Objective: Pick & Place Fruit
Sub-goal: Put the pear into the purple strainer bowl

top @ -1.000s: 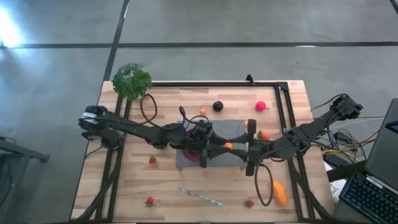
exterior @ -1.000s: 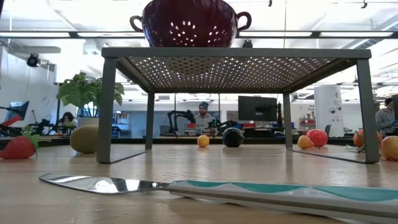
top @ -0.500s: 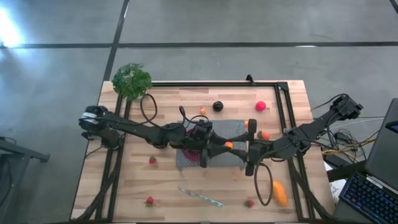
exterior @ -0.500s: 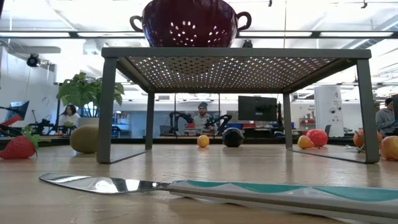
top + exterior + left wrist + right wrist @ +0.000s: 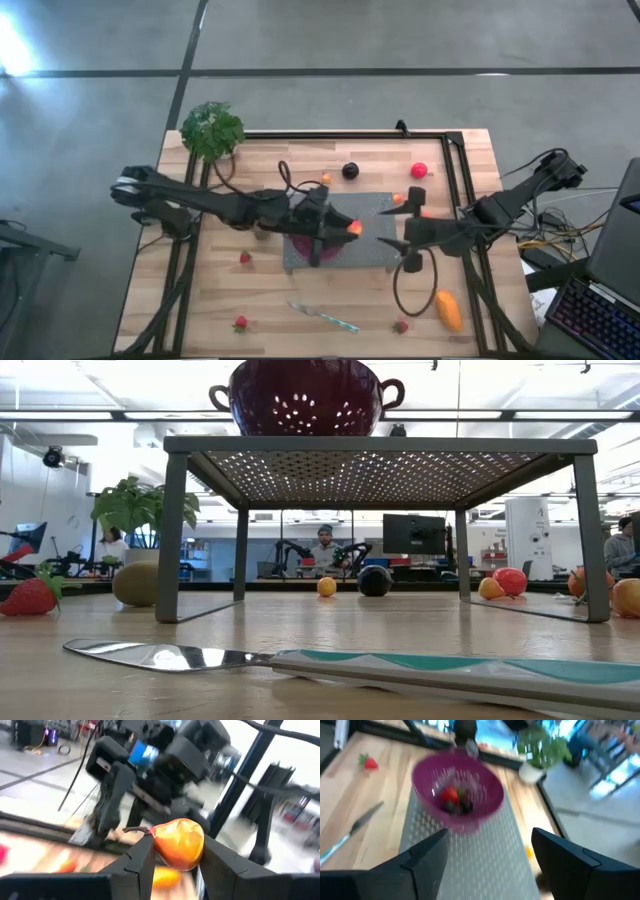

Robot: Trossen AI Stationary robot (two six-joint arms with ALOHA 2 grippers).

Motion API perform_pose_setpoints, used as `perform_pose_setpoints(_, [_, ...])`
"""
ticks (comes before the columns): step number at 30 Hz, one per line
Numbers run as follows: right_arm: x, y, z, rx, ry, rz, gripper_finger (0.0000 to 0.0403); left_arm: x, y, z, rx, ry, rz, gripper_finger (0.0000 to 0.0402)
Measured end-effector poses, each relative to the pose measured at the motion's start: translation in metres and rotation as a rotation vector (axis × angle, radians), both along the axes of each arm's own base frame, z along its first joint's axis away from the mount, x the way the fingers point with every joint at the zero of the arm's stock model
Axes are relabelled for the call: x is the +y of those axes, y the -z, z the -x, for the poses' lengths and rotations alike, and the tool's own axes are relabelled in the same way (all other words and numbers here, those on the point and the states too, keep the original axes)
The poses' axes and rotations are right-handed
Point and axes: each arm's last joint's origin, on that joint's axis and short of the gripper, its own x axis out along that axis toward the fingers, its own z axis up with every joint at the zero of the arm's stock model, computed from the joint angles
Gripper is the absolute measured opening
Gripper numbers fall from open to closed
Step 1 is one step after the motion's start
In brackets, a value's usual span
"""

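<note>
My left gripper [image 5: 350, 228] reaches in from the table's left and is shut on a small orange-yellow fruit [image 5: 180, 843] with a brown stem, above the grey perforated stand [image 5: 365, 255]. My right gripper [image 5: 388, 228] faces it from the right, open, with nothing between its fingers [image 5: 427, 857]. A purple colander [image 5: 457, 795] sits on the stand and holds a strawberry [image 5: 450, 794] and dark fruit. Other fruits rest on the table: a dark plum [image 5: 350, 170], a pink-red ball [image 5: 419, 170] and an oblong orange one [image 5: 449, 310]. My left gripper pinches the orange-yellow fruit by its two opposite sides [image 5: 159, 851] between its two fingers. The fingers lie about level and point toward the table's right. The fruit is lifted clear above the stand, its stem [image 5: 135, 829] sticking out sideways.
A slim knife [image 5: 322, 317] lies near the front edge. Strawberries [image 5: 245, 257] [image 5: 240, 323] [image 5: 401, 326] and small orange pieces [image 5: 326, 178] [image 5: 400, 199] lie around the stand. A leafy plant [image 5: 212, 130] stands at the far left corner. A dark frame [image 5: 455, 150] borders the table.
Both grippers stood together at the orange-yellow fruit above the stand. My right gripper has opened, let go and drawn back toward the table's right edge. My left gripper keeps the fruit and has carried it a little toward the left, over the colander side.
</note>
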Motion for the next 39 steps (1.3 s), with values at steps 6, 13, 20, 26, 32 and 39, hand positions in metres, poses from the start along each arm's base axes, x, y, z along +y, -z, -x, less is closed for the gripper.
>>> perform_pose_setpoints(6, [-0.012, 0.003, 0.018, 0.06, 0.111, -0.07, 0.029, 0.008, -0.006, 0.037, 0.218, -0.01, -0.112, 0.0136])
perform_pose_setpoints(13, [-0.02, 0.003, 0.029, 0.059, 0.199, -0.094, 0.0267, 0.014, 0.007, 0.053, 0.423, -0.1, -0.178, 0.0136])
perform_pose_setpoints(20, [-0.021, 0.002, 0.03, 0.056, 0.202, -0.095, 0.0238, 0.009, 0.03, 0.042, 0.551, -0.074, -0.209, 0.0136])
perform_pose_setpoints(26, [-0.021, 0.003, 0.031, 0.065, 0.204, -0.088, 0.0225, 0.008, 0.043, 0.036, 0.619, -0.069, -0.228, 0.0136])
perform_pose_setpoints(32, [-0.022, 0.003, 0.031, 0.059, 0.214, -0.079, 0.0231, 0.007, 0.052, 0.03, 0.642, -0.049, -0.296, 0.0136])
perform_pose_setpoints(39, [-0.022, 0.003, 0.03, 0.059, 0.218, -0.079, 0.0248, 0.005, 0.043, 0.018, 0.743, -0.046, -0.377, 0.0136])
